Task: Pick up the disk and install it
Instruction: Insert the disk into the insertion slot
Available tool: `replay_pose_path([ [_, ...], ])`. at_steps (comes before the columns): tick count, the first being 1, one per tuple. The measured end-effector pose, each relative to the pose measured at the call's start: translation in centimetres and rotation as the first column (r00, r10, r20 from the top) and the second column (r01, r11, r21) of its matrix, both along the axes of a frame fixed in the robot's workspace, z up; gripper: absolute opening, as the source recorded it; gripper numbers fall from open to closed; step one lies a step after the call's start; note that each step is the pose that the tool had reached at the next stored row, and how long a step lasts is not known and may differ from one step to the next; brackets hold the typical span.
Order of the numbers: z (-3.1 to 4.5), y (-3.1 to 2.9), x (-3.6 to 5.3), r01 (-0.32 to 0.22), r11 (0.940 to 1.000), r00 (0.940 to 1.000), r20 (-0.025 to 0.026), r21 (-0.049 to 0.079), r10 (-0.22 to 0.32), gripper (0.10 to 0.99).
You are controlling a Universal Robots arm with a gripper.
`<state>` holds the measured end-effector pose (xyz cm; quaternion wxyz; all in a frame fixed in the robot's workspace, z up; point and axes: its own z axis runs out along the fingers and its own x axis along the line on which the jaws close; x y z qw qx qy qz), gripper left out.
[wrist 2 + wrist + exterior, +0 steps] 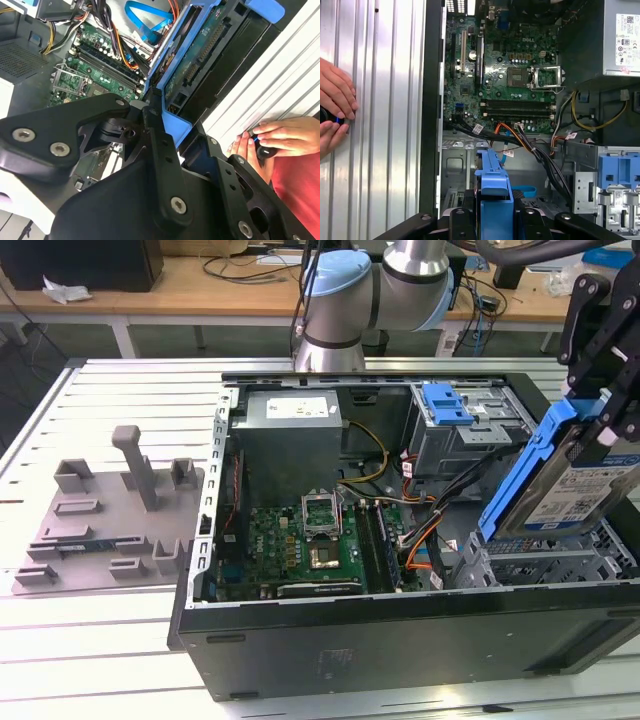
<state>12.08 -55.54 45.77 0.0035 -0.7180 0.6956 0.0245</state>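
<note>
**Operator:** Where was the disk just then?

**Observer:** You had the disk (578, 490) in the air at the exterior view's right. It was steeply tilted over the front corner of the open computer case (400, 640). Its label faced the exterior camera, and a blue rail ran up the edge toward the case's middle. Its low end hung near the grey drive bay (545, 565); I could not tell whether they touched.

**Operator:** And the pincer?

**Observer:** Your gripper (600, 428) was clamped on the disk, with a black finger on either side of it. In the second wrist view the fingers (157, 145) pressed against the blue rail, and the disk's circuit-board side was turned to that camera.

**Operator:** What lay around it?

**Observer:** Inside the case the motherboard (310, 540) lay flat. The power supply (290, 415) sat behind it, and a drive cage with a blue latch (447, 405) stood beside that. Bundled cables (425, 525) ran between the board and the bay. Well apart, at the exterior view's left, a grey fixture (110, 510) rested on the slatted table (90, 650). In the first wrist view a person's hands (335, 107) rested on that table just outside the case wall, holding a small dark object.
</note>
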Motion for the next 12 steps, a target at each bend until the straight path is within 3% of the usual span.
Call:
replay_pose_path([
  [12, -0.02, -0.50, 0.00, 0.000, 1.0000, 1.0000, 0.0000, 0.000, 0.000, 0.369],
])
